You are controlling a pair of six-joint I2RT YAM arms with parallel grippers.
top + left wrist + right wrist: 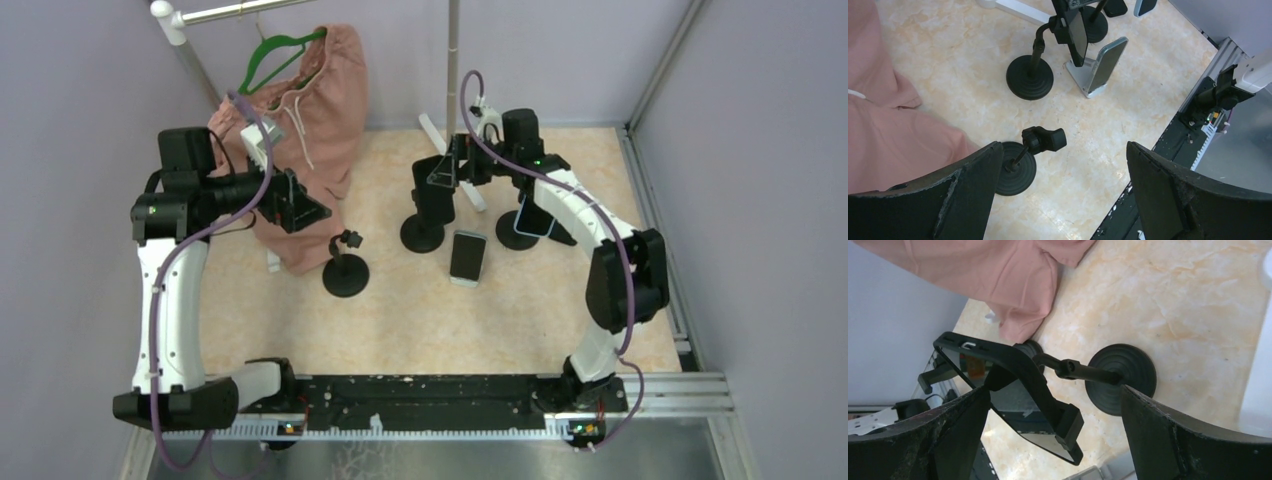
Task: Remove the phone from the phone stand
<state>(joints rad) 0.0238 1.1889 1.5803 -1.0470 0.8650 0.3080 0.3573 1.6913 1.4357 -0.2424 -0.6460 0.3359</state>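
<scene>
Right pincer [1054,392], jaws wide apart, faces the phone [1015,405] clamped in its phone stand [1120,377] on the tabletop [1173,300]; best closed squarely across the phone's edges, then lifted free without tipping the stand.

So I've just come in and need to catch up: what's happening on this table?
The right pincer hangs open around the phone, which sits clamped in its black phone stand. Its fingers flank the phone without gripping, so it is not yet removed. The left pincer is open too, hovering over a small empty stand beside a pink garment, holding nothing.
</scene>
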